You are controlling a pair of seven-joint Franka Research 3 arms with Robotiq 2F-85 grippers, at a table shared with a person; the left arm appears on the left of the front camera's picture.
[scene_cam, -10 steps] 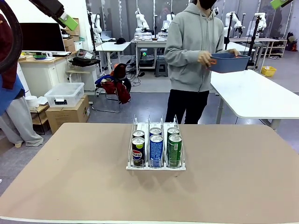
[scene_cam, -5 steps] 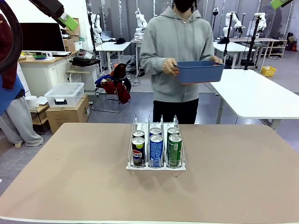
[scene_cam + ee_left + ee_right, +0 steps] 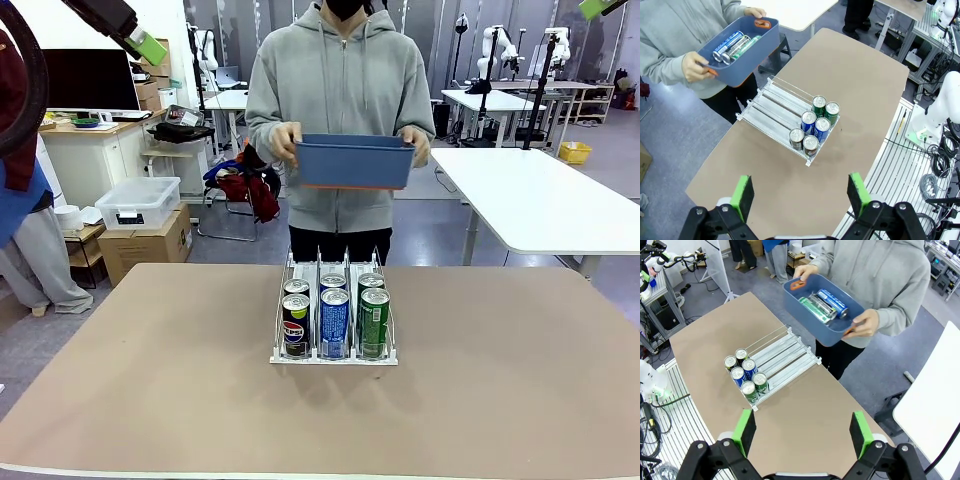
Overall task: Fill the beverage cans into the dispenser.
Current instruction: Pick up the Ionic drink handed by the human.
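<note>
The clear dispenser (image 3: pixel 333 352) stands mid-table with several beverage cans at its near end: a black Pepsi one (image 3: pixel 295 326), a blue one (image 3: pixel 334 322) and a green one (image 3: pixel 374 322) in front. A person at the far edge holds a blue bin (image 3: pixel 353 162) with both hands above the dispenser's far end. More beverage cans (image 3: pixel 734 45) lie in the bin (image 3: pixel 815 322). My left gripper (image 3: pixel 800 195) hangs open high above the table's left side. My right gripper (image 3: pixel 802 431) is open too, high on the right. In the front view their green pads show at the top corners: left gripper (image 3: pixel 150 47), right gripper (image 3: pixel 600 7).
The brown table (image 3: pixel 150 390) is bare around the dispenser (image 3: pixel 771 106). A white table (image 3: pixel 545 200) stands behind on the right. Boxes, a clear storage tub (image 3: pixel 137 202) and a chair with clothes sit behind on the left.
The person has turned from the white table and carried the blue bin leftwards to the far edge, above the dispenser. Both grippers stay still.
</note>
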